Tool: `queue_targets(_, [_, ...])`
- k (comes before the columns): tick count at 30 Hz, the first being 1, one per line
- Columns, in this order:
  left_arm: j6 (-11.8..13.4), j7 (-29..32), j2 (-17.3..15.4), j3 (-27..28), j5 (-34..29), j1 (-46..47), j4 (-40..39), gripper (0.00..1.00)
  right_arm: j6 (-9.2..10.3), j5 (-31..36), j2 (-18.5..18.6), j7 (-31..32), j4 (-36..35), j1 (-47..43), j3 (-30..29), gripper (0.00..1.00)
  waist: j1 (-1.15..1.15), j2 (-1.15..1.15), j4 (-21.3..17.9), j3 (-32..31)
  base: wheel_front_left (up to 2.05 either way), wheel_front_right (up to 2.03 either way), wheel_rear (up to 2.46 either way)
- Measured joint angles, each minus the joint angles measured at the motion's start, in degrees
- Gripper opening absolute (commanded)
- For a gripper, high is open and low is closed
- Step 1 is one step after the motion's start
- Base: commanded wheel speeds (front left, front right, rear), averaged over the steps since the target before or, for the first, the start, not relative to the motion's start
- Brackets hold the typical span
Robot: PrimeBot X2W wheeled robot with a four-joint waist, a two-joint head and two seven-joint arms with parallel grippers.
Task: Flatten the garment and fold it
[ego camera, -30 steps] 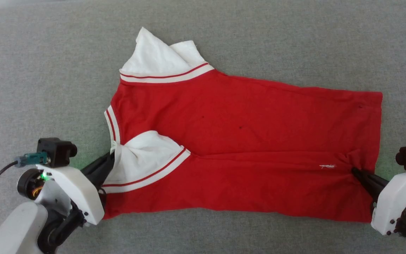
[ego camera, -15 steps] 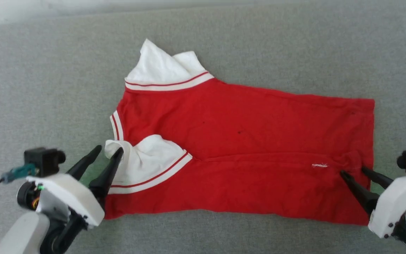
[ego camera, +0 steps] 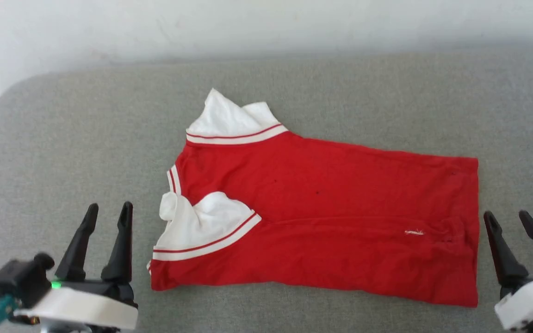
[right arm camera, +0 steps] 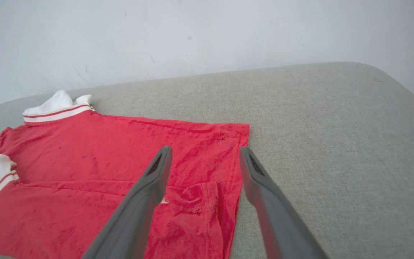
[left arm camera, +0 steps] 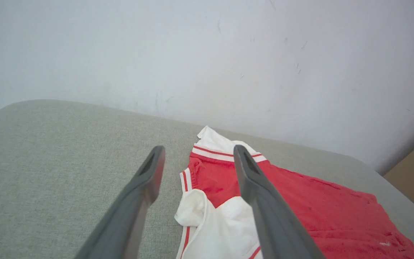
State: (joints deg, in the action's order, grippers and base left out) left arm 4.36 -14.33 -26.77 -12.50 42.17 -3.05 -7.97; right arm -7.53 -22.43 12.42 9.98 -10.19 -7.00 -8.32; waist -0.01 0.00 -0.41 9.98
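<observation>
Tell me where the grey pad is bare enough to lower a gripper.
Widest bare patch: grey pad left of the garment, at its collar end, beyond the left gripper. Another broad band runs between the garment's far edge and the wall. Tightest: between the hem and the right gripper, and the near strip below the garment.

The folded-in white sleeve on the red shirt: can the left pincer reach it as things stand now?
Probably yes. The left pincer stands open beside the white sleeve, apart from it, with bare grey surface between them and nothing in the way.
</observation>
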Motion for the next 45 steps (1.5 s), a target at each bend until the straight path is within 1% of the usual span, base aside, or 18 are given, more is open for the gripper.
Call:
queue_targets(2, [0.6,-0.3,2.4,1.9,-3.6,-1.8,-2.5,1.0,0.0,2.4,-2.0,-2.9,-0.4,-1.5,-0.6,1.0,0.0,0.0,0.1,-1.1,0.0,0.0,0.0])
queue_targets(3, [0.9,-0.4,4.3,3.4,-5.6,-2.8,-4.0,1.0,0.0,3.2,-3.2,-4.3,-0.5,-2.1,-1.0,1.0,0.0,0.0,0.2,-1.6,0.0,0.0,0.0])
queue_targets(5, [0.9,-0.4,8.0,5.5,-9.6,-4.9,-6.6,1.0,0.0,5.2,-5.4,-6.8,-0.7,-3.3,-1.6,1.0,0.0,0.0,0.2,-2.5,0.0,0.0,0.0])
queue_targets(7, [0.6,-0.4,11.0,6.7,-12.7,-7.5,-7.4,1.0,0.0,6.1,-7.2,-8.7,-0.8,-4.2,-2.5,1.0,0.0,0.0,0.2,-3.3,0.0,0.0,0.0])
queue_targets(8, [0.1,-0.4,11.9,6.9,-14.1,-8.8,-7.2,1.0,0.0,6.4,-7.7,-9.3,-0.9,-4.6,-2.8,1.0,-0.01,0.0,0.2,-3.6,0.0,0.0,0.0])
queue_targets(10, [-0.7,-0.4,12.4,6.7,-16.4,-10.8,-6.1,1.0,0.0,6.4,-8.4,-9.7,-0.8,-5.3,-2.8,1.0,-0.01,0.0,0.1,-4.0,0.0,0.0,0.0])
queue_targets(13, [-1.4,-0.3,11.7,6.2,-17.7,-11.5,-3.6,1.0,0.0,6.4,-8.8,-10.0,-0.8,-5.6,-2.7,1.0,0.0,0.0,0.0,-3.9,0.0,0.0,0.0])
queue_targets(15, [-2.2,2.1,10.8,5.8,-17.5,-11.1,-2.4,1.0,0.0,6.5,-9.0,-10.1,-0.8,-5.6,-2.7,1.0,0.01,0.0,-0.1,-3.5,0.0,0.0,0.0])
queue_targets(21, [-4.9,13.9,6.4,3.7,-15.9,-6.3,0.9,1.0,0.0,7.0,-9.2,-10.0,-0.8,-4.9,-2.3,1.0,0.01,0.0,-0.3,-1.8,0.0,0.0,0.0])
queue_targets(25, [-5.9,20.8,4.8,3.1,-13.3,-3.8,3.8,1.0,0.0,7.3,-9.2,-10.0,-0.3,-4.7,-1.7,1.0,0.01,0.0,-0.6,-0.8,0.0,0.0,0.0])
queue_targets(30, [-6.3,27.7,3.5,2.0,-11.7,-2.3,6.0,1.0,0.0,7.4,-9.3,-9.6,-0.1,-4.6,-1.4,1.0,0.01,0.0,-1.3,0.5,0.0,0.0,0.0])
queue_targets(41, [-6.1,39.4,1.7,0.1,-9.0,1.7,9.9,1.0,0.0,7.5,-9.3,-8.8,-0.4,-3.5,-0.8,1.0,0.01,0.0,-2.2,3.3,0.0,0.0,0.0])
queue_targets(42, [-6.4,40.1,1.5,0.0,-8.6,2.2,10.0,0.2,0.0,7.5,-9.3,-8.4,-0.5,-3.4,-0.5,1.0,0.0,0.0,-2.3,3.5,0.0,0.0,0.0])
queue_targets(43, [-6.8,40.6,1.4,-0.1,-8.1,2.5,10.0,0.0,0.0,7.7,-9.3,-8.1,-0.6,-3.2,-0.2,1.0,0.0,0.0,-2.3,3.8,0.0,0.0,0.0])
queue_targets(45, [-6.9,40.6,1.3,0.3,-6.8,2.9,9.9,0.0,0.0,7.9,-8.8,-7.3,-0.9,-2.5,0.7,1.0,0.01,0.0,-2.5,4.3,0.0,0.0,0.0])
